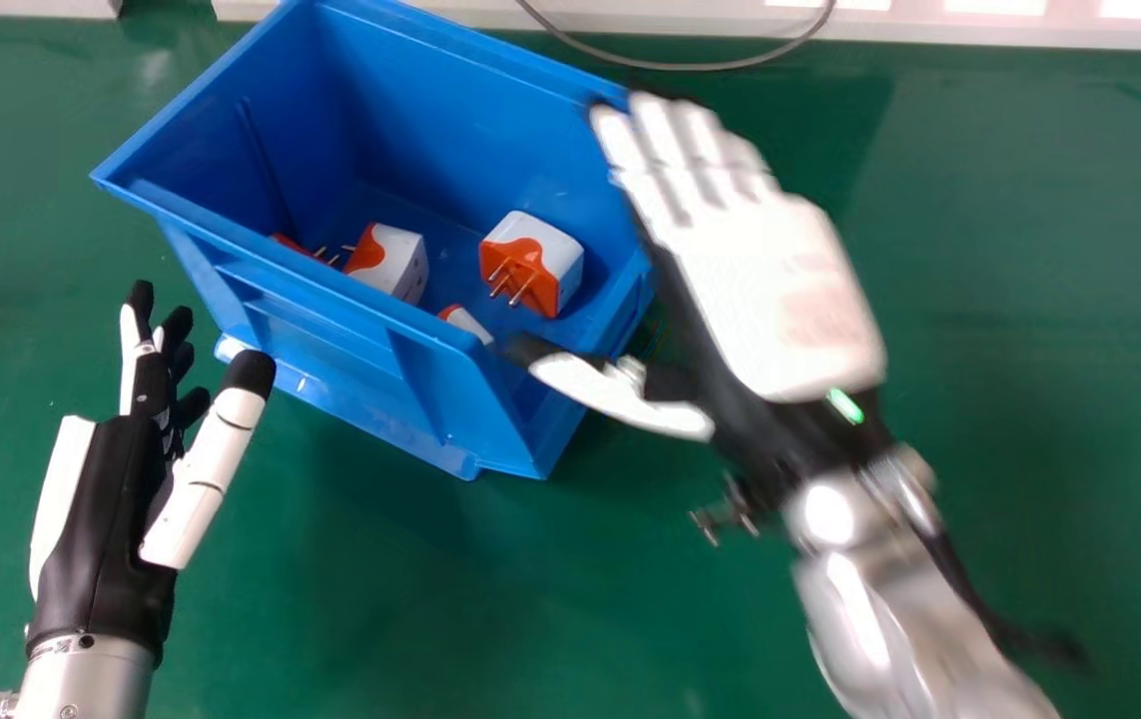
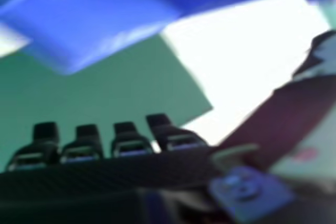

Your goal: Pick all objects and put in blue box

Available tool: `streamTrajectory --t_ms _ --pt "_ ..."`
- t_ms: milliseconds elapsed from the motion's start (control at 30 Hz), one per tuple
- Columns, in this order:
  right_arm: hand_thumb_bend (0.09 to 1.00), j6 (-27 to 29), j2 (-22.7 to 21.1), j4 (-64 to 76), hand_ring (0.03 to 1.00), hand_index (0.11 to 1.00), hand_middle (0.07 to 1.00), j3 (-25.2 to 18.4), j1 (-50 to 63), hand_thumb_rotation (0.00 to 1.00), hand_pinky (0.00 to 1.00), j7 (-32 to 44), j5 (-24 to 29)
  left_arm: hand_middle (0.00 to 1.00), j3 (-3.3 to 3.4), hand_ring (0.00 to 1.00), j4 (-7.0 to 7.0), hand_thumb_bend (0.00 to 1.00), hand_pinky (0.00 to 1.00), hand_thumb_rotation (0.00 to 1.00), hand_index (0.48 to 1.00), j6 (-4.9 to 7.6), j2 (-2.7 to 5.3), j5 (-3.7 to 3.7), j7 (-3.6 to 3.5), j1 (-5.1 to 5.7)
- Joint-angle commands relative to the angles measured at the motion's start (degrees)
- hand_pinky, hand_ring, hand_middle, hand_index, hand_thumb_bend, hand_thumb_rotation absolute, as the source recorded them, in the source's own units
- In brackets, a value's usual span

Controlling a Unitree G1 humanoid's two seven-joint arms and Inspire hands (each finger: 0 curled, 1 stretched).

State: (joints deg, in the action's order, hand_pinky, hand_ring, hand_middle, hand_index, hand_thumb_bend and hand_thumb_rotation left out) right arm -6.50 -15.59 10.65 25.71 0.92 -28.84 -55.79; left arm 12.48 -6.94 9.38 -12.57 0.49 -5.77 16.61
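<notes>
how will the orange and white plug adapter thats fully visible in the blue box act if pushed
The adapter looks like a rigid block, so it should hold its shape. Its flat sides suggest sliding or tipping over rolling, and its prongs might snag.

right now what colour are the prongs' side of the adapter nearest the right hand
Orange, clearest in the head view.

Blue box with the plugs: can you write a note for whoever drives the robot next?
Right hand: open, looks empty, at the blue box's right end.
Left hand: open, left of the box's near side.
Done: several white-and-orange plugs are inside, some partly hidden.
Left: perhaps just check for stray objects, then back the right hand away.
</notes>
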Motion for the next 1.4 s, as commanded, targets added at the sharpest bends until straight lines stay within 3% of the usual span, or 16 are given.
streamTrajectory --t_ms 0,133,300,367,433,567,667,767,833,1100,1267,1367 --pt "0.333 1.5 0.6 4.4 0.976 0.935 0.973 -2.2 3.1 0.77 0.93 -3.9 -0.4 1.0 0.41 1.0 -0.05 0.7 0.97 0.85 1.0 1.26 -0.67 0.27 0.03 -0.24" --pt "0.324 4.7 1.5 5.8 0.969 0.935 0.972 -4.5 9.0 0.77 0.9 -7.8 2.1 1.0 0.52 1.0 -0.67 0.68 0.97 0.85 1.0 0.98 -0.72 0.16 -0.12 -0.03" --pt "0.32 8.4 2.6 4.4 0.968 0.937 0.972 -8.2 16.7 0.8 0.9 -11.4 6.8 1.0 0.56 1.0 -0.47 0.68 0.97 0.85 1.0 1.41 -0.61 0.26 -0.06 -0.12" --pt "0.326 9.1 3.0 4.8 0.968 0.957 0.978 -9.5 18.4 0.93 0.89 -10.4 8.6 1.0 0.56 1.0 -0.7 0.68 0.97 0.85 1.0 1.27 -0.6 0.28 -0.08 -0.12" --pt "0.33 9.5 3.5 5.3 0.97 0.967 0.983 -10.2 19.3 0.98 0.89 -9.4 10.0 1.0 0.57 1.0 -0.73 0.69 0.97 0.85 1.0 1.21 -0.62 0.26 -0.1 -0.16" --pt "0.313 16.3 6.1 5.4 0.984 0.985 0.997 -13.3 22.0 1.0 0.89 -4.9 24.7 1.0 0.87 1.0 0.51 0.69 0.96 0.84 1.0 1.73 -0.83 0.25 -0.08 -0.68" --pt "0.338 17.2 7.9 7.2 0.995 0.993 1.0 -15.1 23.5 1.0 0.92 1.6 35.2 1.0 1.04 1.0 0.38 0.69 0.96 0.84 1.0 1.98 -0.73 0.06 -0.13 -0.52" --pt "0.397 15.9 9.1 9.0 0.999 0.998 1.0 -16.3 24.6 1.0 0.95 6.3 40.0 1.0 1.32 1.0 0.11 0.69 0.96 0.84 1.0 2.26 -0.69 -0.15 -0.16 -0.05" --pt "0.405 15.3 9.5 9.8 1.0 0.999 1.0 -16.8 25.3 1.0 0.95 8.2 41.3 1.0 1.58 1.0 0.01 0.69 0.96 0.84 1.0 2.5 -0.67 -0.29 -0.18 0.33" --pt "0.43 11.9 9.0 14.4 1.0 1.0 1.0 -19.3 27.3 1.0 0.96 16.0 42.7 1.0 3.12 1.0 2.2 0.72 0.96 0.84 1.0 5.41 -0.26 -1.48 -0.29 1.47" --pt "0.423 9.6 8.2 16.4 1.0 1.0 1.0 -21.1 28.1 1.0 0.96 19.5 42.3 1.0 3.73 1.0 1.94 0.72 0.97 0.85 1.0 6.34 0.01 -1.97 -0.22 2.74" --pt "0.423 8.1 7.1 17.7 1.0 1.0 1.0 -22.6 28.3 1.0 0.96 22.2 42.3 1.0 4.48 1.0 1.97 0.72 0.98 0.85 1.0 7.34 -0.25 -2.4 -0.48 3.85"
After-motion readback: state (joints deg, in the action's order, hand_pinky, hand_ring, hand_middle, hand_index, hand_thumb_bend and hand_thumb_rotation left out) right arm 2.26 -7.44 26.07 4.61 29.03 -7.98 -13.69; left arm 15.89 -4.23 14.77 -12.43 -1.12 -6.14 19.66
